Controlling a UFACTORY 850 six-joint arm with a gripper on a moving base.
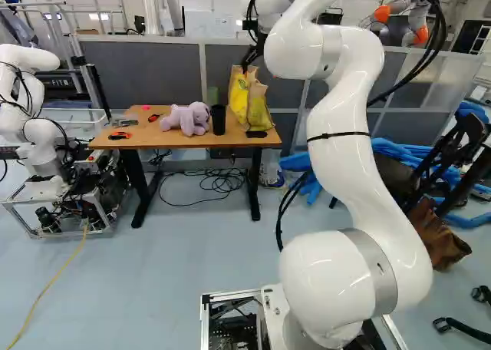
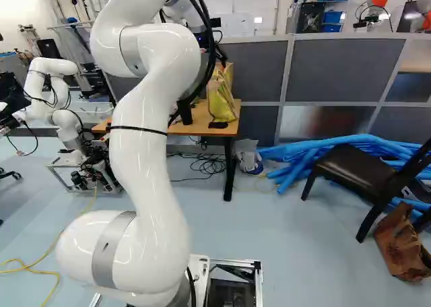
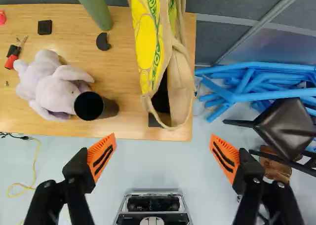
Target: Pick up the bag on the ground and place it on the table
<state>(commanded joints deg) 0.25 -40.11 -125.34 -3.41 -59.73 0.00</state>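
Yellow bag (image 3: pixel 147 47) — long axis near-upright

Green lettering (image 3: pixel 159 50) on yellow bag (image 3: pixel 144 52), sideways, wording unclear

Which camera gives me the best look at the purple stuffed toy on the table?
The wrist view: it shows the stuffed toy largest, from above, beside the black cup. The left base view shows it smaller, on the table. The right base view does not show it; the arm seems to block it.
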